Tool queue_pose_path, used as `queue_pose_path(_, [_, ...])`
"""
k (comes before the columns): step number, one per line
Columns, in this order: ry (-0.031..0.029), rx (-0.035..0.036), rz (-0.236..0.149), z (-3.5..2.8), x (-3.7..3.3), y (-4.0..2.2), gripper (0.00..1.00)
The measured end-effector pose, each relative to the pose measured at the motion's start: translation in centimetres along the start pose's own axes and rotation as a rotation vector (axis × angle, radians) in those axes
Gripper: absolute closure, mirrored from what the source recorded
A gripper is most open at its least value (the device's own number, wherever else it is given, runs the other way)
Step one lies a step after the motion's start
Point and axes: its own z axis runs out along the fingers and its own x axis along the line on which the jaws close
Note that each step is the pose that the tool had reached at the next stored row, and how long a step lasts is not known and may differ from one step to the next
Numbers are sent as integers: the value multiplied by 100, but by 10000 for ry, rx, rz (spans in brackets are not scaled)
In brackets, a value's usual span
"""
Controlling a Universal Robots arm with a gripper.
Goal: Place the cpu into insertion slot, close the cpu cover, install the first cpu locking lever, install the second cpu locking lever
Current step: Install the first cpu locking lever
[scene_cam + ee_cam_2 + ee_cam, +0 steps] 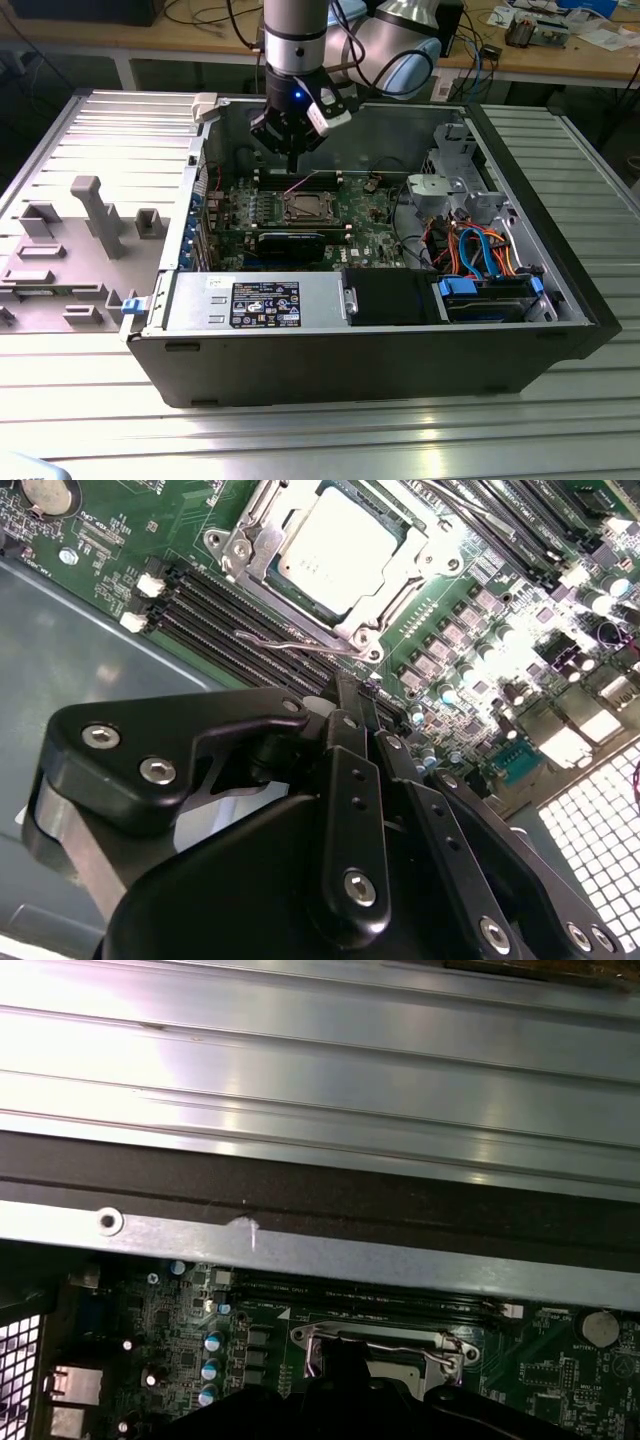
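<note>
The black end effector [291, 160] hangs inside the open black computer case [380, 355], above the rear of the green motherboard [365, 215], just behind the socket in the exterior view. In the second wrist view its fingers [352, 780] sit close together, narrow, nothing gripped between them.

The small flat square cpu with a silver-grey metal top [338, 545] sits in the dark square insertion slot with a silvery rim [300, 625]. The thin silvery cpu cover frame [405, 565] lies flat around the chip, its cut-out centre showing the chip top. A thin wire locking lever [290, 638] runs along the socket edge beside the black memory slots [220, 620]; cannot tell whether it's latched. In the first wrist view the socket [385, 1350] is partly hidden behind the end effector body, with wire levers [440, 1352] visible at its edge.

In the exterior view the socket [303, 207] sits mid-board. The case rests on a ribbed aluminium tabletop [350, 440]. A grey fixture plate with upright blocks [90, 215] lies at the exterior view's left, and blue and orange cables [480, 250] bunch at the right of the case.
</note>
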Motion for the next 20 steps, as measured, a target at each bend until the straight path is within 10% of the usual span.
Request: queue_pose_path(20, [1,0,0,106,-19,20,89])
